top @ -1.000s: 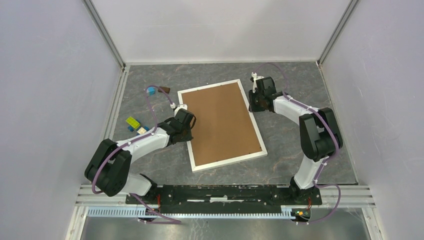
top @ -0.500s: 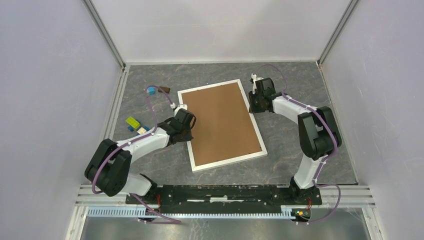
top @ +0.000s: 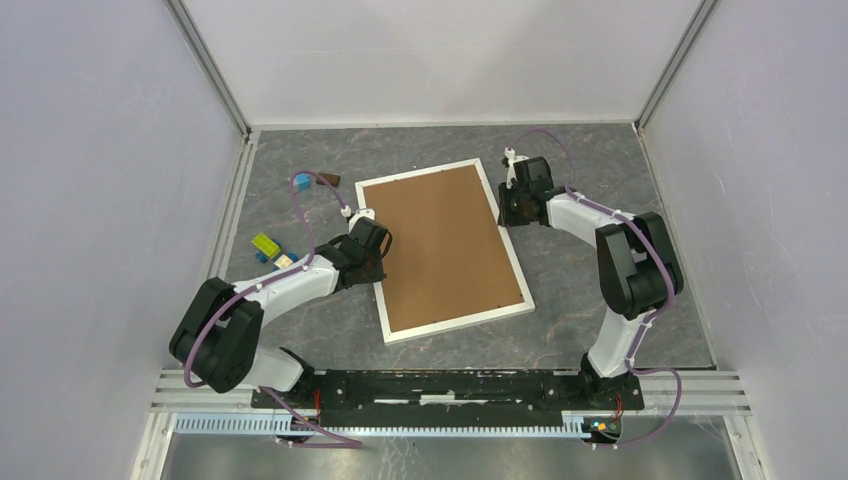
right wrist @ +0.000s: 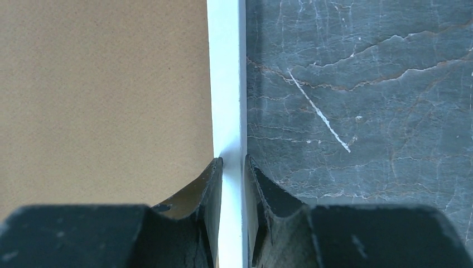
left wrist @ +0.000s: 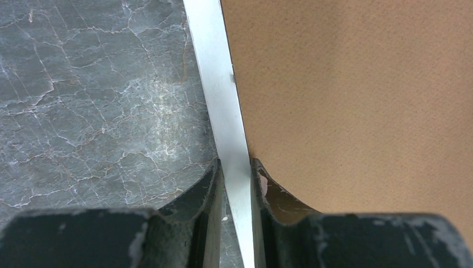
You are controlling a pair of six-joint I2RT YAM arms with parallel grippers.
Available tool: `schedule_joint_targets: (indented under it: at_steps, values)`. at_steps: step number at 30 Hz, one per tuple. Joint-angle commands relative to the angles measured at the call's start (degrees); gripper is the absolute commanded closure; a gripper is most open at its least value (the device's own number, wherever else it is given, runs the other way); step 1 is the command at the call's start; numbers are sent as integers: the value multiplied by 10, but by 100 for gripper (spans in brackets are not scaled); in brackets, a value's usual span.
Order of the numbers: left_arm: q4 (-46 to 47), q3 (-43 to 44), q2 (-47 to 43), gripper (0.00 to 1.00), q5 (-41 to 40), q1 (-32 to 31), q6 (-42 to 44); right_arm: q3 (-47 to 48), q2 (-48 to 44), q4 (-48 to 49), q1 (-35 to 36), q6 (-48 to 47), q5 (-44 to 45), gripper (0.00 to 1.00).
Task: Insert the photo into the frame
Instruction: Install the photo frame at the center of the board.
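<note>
1. we read no brand, label or writing in any view. the small coloured blocks (top: pixel 267 246) at the left of the top view are too small for us to tell any marking.
2. the frame (top: pixel 455 322) lies flat on the grey marbled table (top: pixel 600 170) in the middle of the top view. it is turned a little, so its near short edge points to the lower right.
3. a plain brown backing board (top: pixel 445 245) fills the whole opening of the frame. only the thin white edge shows around it.
4. the photo shows in no view. we cannot tell whether it lies under the board.
5. the left gripper (top: pixel 377 266) sits at the frame's left long edge, in the lower half of that edge. in the left wrist view the left gripper (left wrist: pixel 237 167) is pinched onto the white edge of the frame (left wrist: pixel 223 111), with one of its fingers (left wrist: pixel 201 190) over the table (left wrist: pixel 100 100) and the other over the board (left wrist: pixel 362 100).
6. the right gripper (top: pixel 508 210) sits at the frame's right long edge, a little above the middle of that edge. in the right wrist view the right gripper (right wrist: pixel 233 164) is likewise clamped on the white edge of the frame (right wrist: pixel 227 84), with one of its fingers (right wrist: pixel 206 190) on the board (right wrist: pixel 100 84) side and the other on the table (right wrist: pixel 362 84) side.
7. both wrist views cut off the frame's corners and show only a strip of it. the dark gripper bodies hide the bottom of each view.
8. a blue block (top: pixel 302 183) and a dark brown piece (top: pixel 328 180) lie at the upper left of the table, well apart from the frame. their shapes are hard to make out.
</note>
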Motion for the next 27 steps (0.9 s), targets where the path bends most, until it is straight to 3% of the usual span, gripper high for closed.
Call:
schedule_joint_targets:
  at_steps: [1,16,27]
  values:
    - [27,-12,34,98,51,-9,18,-20,15,24,2,5,-44,73]
    - [27,-9,39,98,55,-9,20,-110,21,58,26,18,-46,72]
    - [26,-9,40,98,56,-9,20,-10,-31,11,-25,1,-47,66]
